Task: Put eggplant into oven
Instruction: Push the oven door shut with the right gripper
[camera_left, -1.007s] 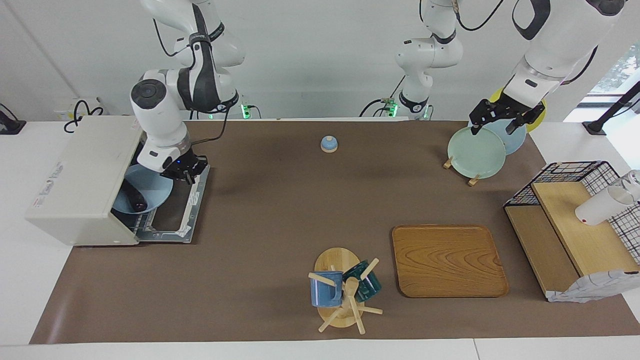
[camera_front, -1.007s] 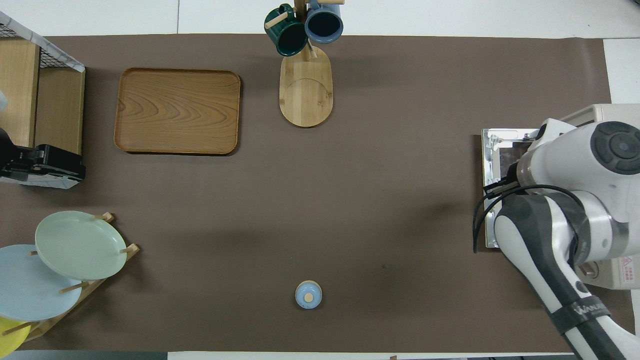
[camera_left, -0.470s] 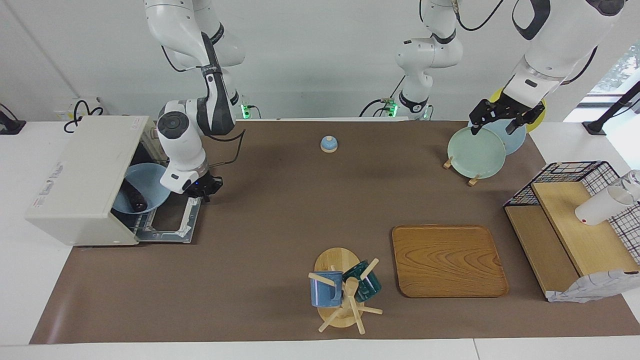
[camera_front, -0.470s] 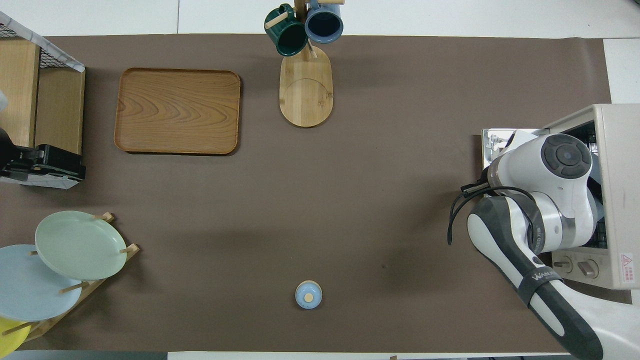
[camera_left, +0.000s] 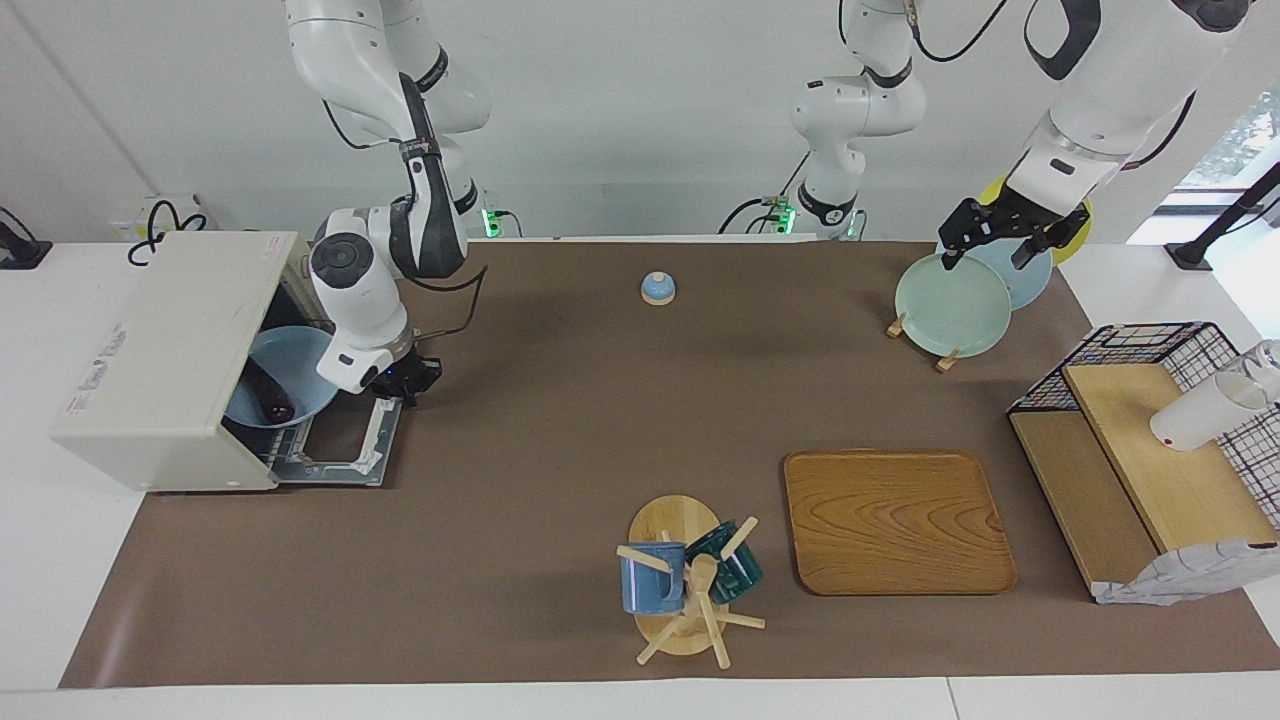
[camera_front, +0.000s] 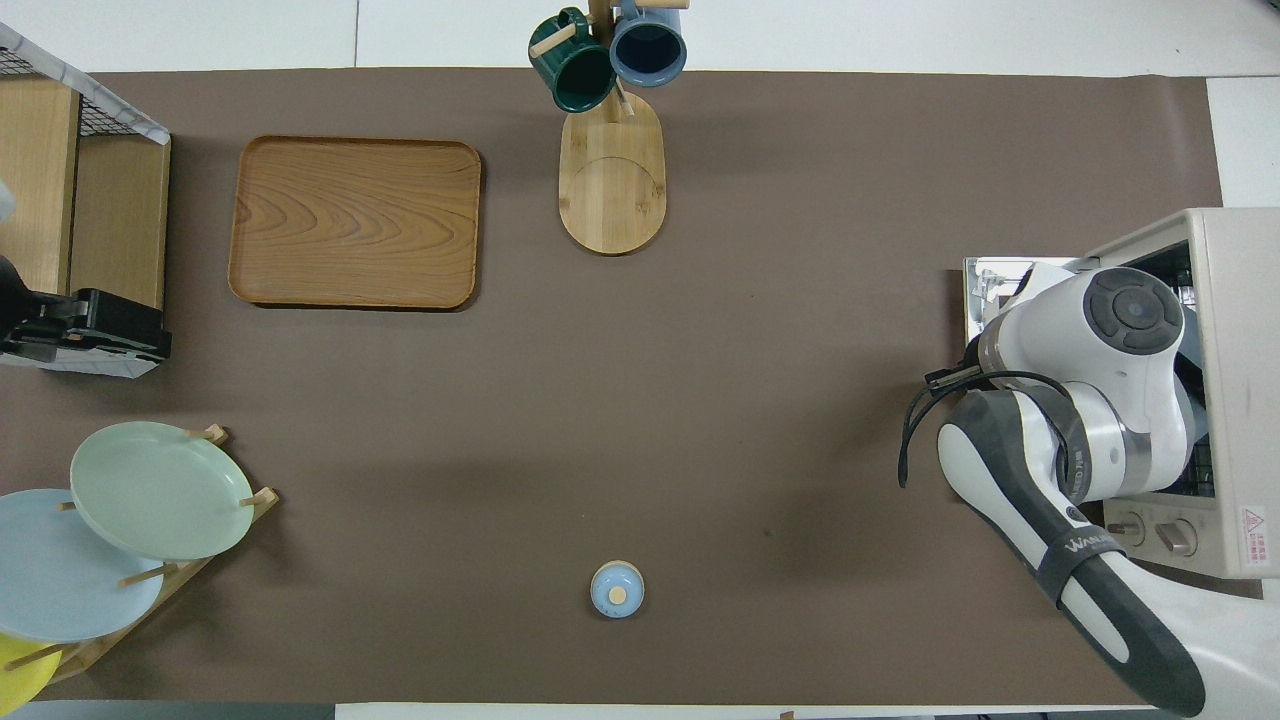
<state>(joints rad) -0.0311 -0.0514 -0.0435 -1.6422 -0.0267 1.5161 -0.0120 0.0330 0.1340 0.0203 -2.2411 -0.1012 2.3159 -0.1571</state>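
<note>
The oven (camera_left: 165, 360) sits at the right arm's end of the table with its door (camera_left: 345, 440) dropped flat. Inside, a blue bowl (camera_left: 285, 385) rests in the mouth of the cavity, and the eggplant (camera_left: 268, 392) lies in that bowl, so the task's thing is already in the oven. The loading step looks done; what is in hand looks like setting up to shut the door. What remains is shutting the door, which would call for the right gripper (camera_left: 400, 383) to get under the door's free edge and swing it up without knocking the bowl.

The right gripper is low over the table, just outside the middle of the door's free edge, its claw pinched shut and holding nothing. The left gripper (camera_left: 1008, 232) waits high up between the plate rack (camera_left: 945, 352) and the shelf at the left arm's end; its claw is spread wide and grips nothing.

Against a second ago, the right arm has come down: then its gripper was higher, over the door, now it is low, just past the door's edge. The bowl and eggplant have not shifted. The left arm has not moved.
</note>
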